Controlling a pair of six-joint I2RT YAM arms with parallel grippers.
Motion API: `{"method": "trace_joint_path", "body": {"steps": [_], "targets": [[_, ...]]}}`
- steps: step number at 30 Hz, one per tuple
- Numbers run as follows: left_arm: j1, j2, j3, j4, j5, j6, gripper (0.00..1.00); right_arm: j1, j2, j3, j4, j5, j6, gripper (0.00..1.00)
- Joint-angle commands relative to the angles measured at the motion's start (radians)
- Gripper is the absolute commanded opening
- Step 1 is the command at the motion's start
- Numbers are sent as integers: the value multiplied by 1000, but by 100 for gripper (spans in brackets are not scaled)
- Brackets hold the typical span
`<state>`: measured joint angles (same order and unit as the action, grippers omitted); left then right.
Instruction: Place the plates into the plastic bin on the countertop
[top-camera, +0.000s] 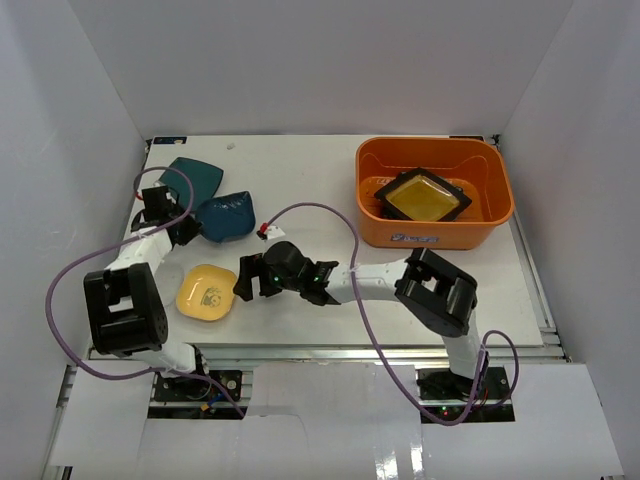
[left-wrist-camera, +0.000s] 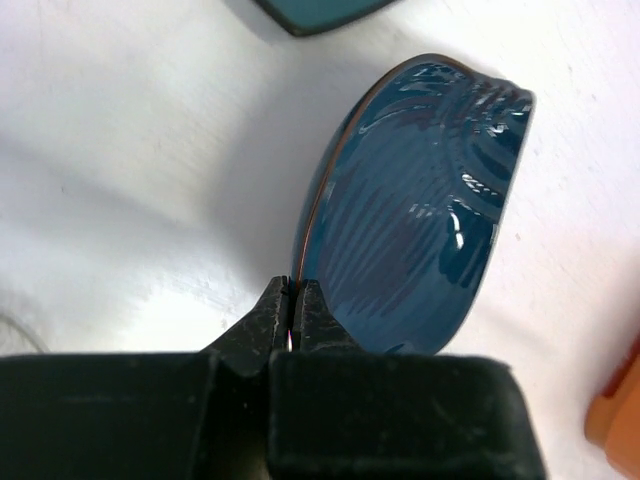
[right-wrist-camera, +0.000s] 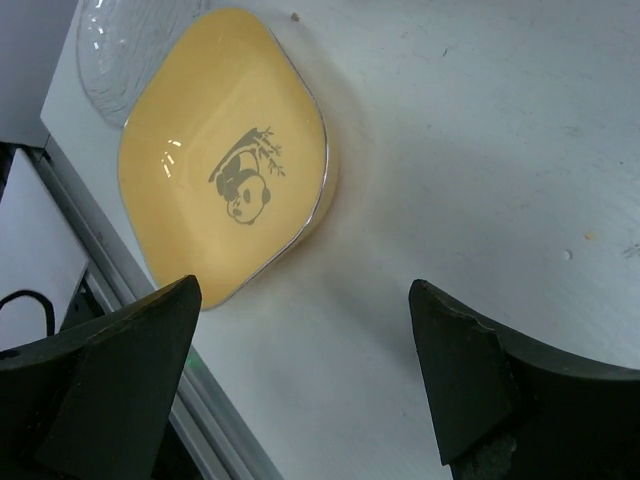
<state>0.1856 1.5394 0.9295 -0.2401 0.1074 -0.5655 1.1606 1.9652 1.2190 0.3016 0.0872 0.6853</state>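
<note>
Fingers, left gripper (left-wrist-camera: 293, 300): pressed together on the thin rim of the small blue plate (left-wrist-camera: 420, 200). The plate stands tilted on edge just beyond the tips, showing its ribbed, glossy face. I cannot tell whether its far edge touches the countertop (left-wrist-camera: 120, 180).

Beyond that plate, farther out from the same fingers: dark teal square plate (top-camera: 192, 178), lying flat, with one corner close to the blue one.

Fingers, right gripper (right-wrist-camera: 305, 300): spread wide apart and holding nothing, with bare white countertop between them.

Just ahead of the right gripper's tips, toward one finger: small yellow plate (right-wrist-camera: 225, 150), flat and face up, with a panda print (right-wrist-camera: 245, 180) at its centre. It is not touching either finger.

Past the yellow plate, at its far corner: clear plate (right-wrist-camera: 120, 50), only partly in view. Its rim lies right at the yellow plate's edge.

Well away from both sets of fingers, behind the right arm at the far side of the countertop: plastic bin (top-camera: 370, 190), orange, with a white label (top-camera: 415, 238) on its near long side. Inside it lies the amber square plate (top-camera: 423, 194), black-rimmed and turned cornerwise. A dark edge shows under it, but what that is I cannot make out.
</note>
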Motion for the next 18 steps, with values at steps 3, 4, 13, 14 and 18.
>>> {"method": "trace_joint_path", "body": {"steps": [3, 4, 13, 14, 18], "targets": [[-18, -174, -41, 74, 120, -39, 0, 8, 124, 117, -39, 65, 74, 83], [-21, -209, -47, 87, 132, -43, 0, 7, 138, 126, -38, 60, 82, 82], [-35, -324, -83, 153, 170, -71, 0, 7, 259, 232, -39, 51, 143, 51], [-35, -334, -86, 156, 181, -77, 0, 7, 264, 237, -36, 52, 145, 37], [-37, -360, -87, 173, 219, -91, 0, 7, 229, 191, -35, 84, 151, 10]]}}
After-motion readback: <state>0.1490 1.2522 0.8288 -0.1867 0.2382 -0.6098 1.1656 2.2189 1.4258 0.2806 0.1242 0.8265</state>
